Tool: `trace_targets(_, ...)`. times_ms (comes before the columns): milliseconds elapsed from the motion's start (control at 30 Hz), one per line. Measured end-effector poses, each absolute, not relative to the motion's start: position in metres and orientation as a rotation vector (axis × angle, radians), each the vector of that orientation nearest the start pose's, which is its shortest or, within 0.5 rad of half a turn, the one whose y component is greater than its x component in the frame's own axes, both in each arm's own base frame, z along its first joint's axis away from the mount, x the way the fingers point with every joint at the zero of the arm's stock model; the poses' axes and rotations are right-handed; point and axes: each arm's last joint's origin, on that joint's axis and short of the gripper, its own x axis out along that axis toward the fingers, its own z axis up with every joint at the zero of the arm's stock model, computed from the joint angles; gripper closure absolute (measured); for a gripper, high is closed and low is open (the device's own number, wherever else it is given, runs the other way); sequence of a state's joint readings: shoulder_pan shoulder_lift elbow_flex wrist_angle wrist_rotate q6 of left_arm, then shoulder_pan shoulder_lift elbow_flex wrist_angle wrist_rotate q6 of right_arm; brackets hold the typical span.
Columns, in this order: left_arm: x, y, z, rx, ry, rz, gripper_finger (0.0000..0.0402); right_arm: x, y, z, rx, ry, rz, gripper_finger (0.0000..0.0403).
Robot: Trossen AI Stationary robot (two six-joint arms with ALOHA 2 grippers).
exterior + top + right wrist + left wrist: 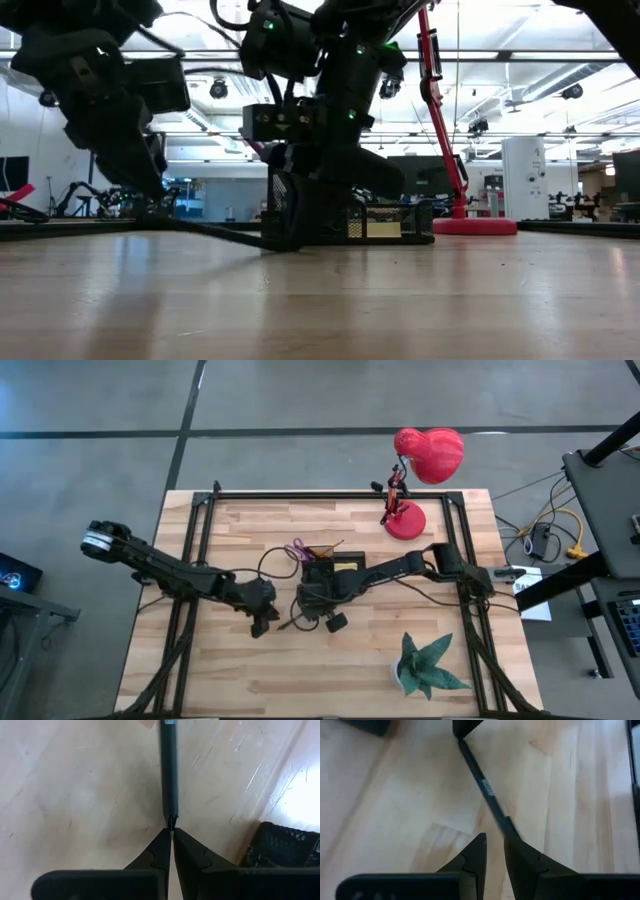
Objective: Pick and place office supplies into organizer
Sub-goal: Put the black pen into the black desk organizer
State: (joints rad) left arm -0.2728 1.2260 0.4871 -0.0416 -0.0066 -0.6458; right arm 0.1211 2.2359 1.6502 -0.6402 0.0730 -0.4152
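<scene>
Only our right gripper holds the thin dark pen [487, 795] near the middle of the table [300, 680], so we judge the task partly done. Our right gripper [172, 831] is pinched shut on one tip of it, just beside the organizer [335, 572]. Our left gripper [494, 845] has its fingers a narrow way apart at the other end, the pen lying just beyond them. That pen has yet to go in. Farther back, the black mesh organizer shows something yellow in one compartment, likely the sticky-note pad [345, 566], though its other contents are hidden by the arm. Purple-handled scissors [296, 549] and an orange pencil [322, 550] lie at its far side; in or out we cannot say.
</scene>
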Motion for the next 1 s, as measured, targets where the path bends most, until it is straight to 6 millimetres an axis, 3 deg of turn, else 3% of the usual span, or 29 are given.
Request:
trace_targets(333,0.227,-0.081,0.169,-0.629,0.804,0.094,0.035,0.45,0.052,0.134,-0.547,1.18,0.341,0.039)
trace_targets(633,0.223,-0.082,0.178,-0.495,0.934,0.17,0.0349,0.451,0.052,0.134,-0.469,1.177,0.277,0.039)
trace_targets(1000,0.224,-0.098,0.183,-0.506,0.928,0.11,0.0302,0.45,0.048,0.143,-0.555,1.187,0.198,0.039)
